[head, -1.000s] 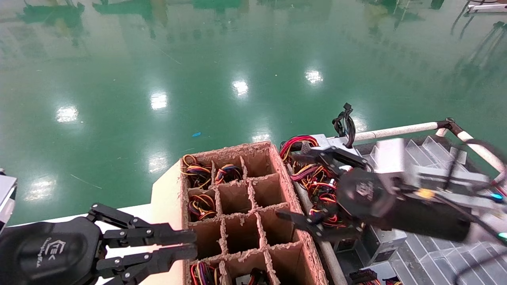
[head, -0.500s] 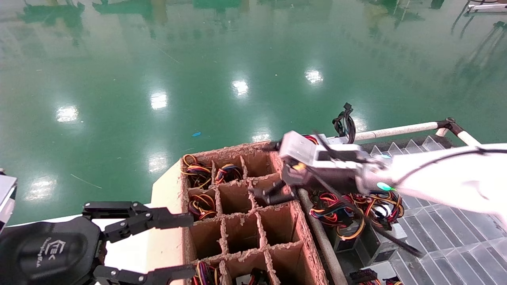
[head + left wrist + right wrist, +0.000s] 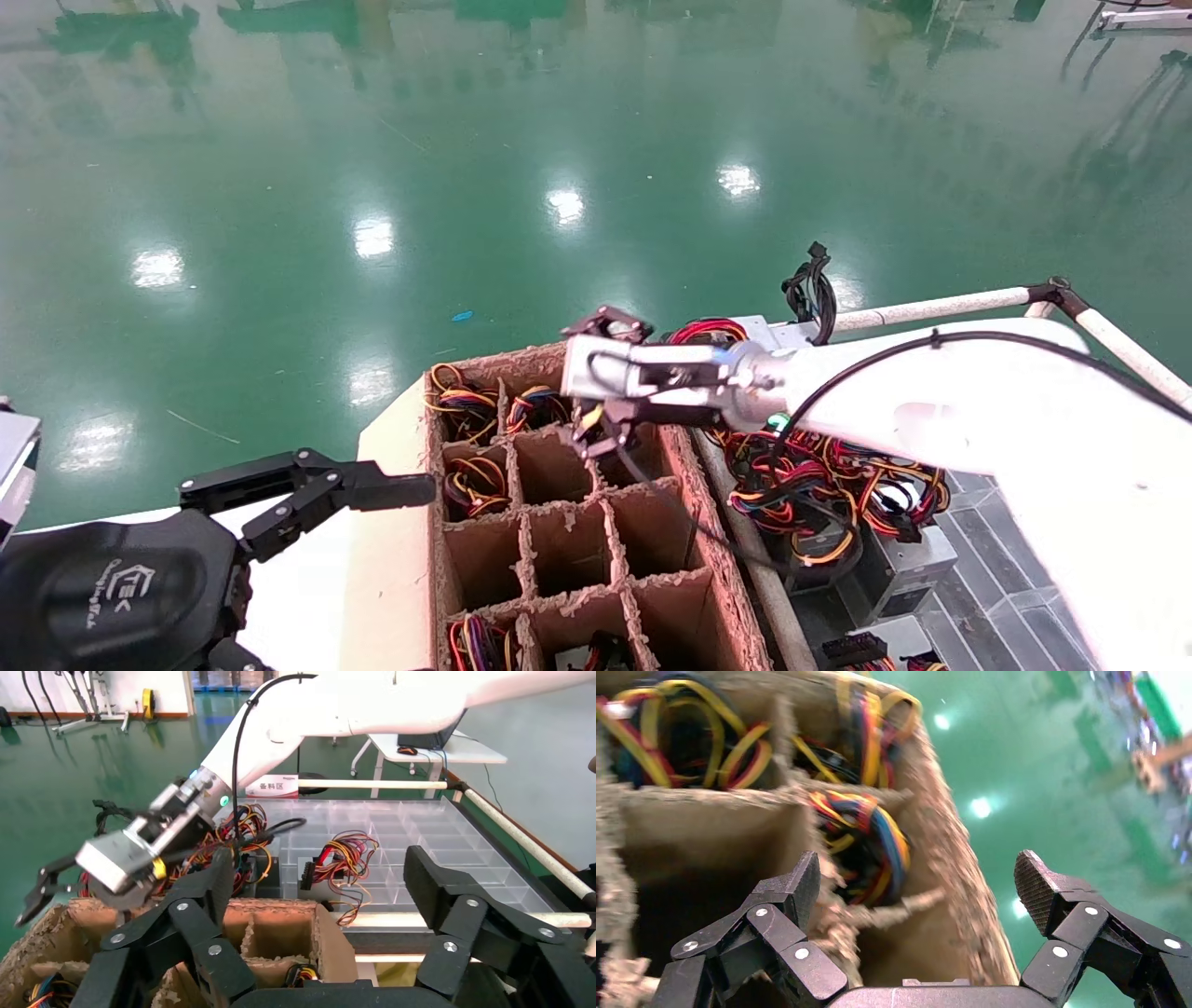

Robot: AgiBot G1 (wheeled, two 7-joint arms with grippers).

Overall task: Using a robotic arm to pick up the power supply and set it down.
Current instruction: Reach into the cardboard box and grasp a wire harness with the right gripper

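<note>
My right robotic arm [image 3: 931, 396] reaches from the right across to the cardboard divider box [image 3: 686, 461]. Its gripper [image 3: 918, 871] hangs open over a far cell beside the box's outer wall, with nothing between the fingers. Several power supplies [image 3: 899, 564], grey boxes trailing red, yellow and black wires [image 3: 819, 480], lie to the right of the box, apart from that gripper. One more power supply [image 3: 316, 874] lies on the clear tray. My left gripper [image 3: 320, 864] is open and empty at the near left, its upper finger [image 3: 372, 489] pointing at the box.
Coloured wire bundles [image 3: 470, 410] fill the far left cells of the box; the middle cells look bare. A clear plastic grid tray [image 3: 1010, 582] and a white pipe rail [image 3: 931, 306] lie right. A black cable bundle [image 3: 808, 289] hangs on the rail. Green floor beyond.
The right arm swung left, from above the power-supply pile to the far cells of the box, empty throughout. The left gripper's fingers spread from nearly closed to wide open.
</note>
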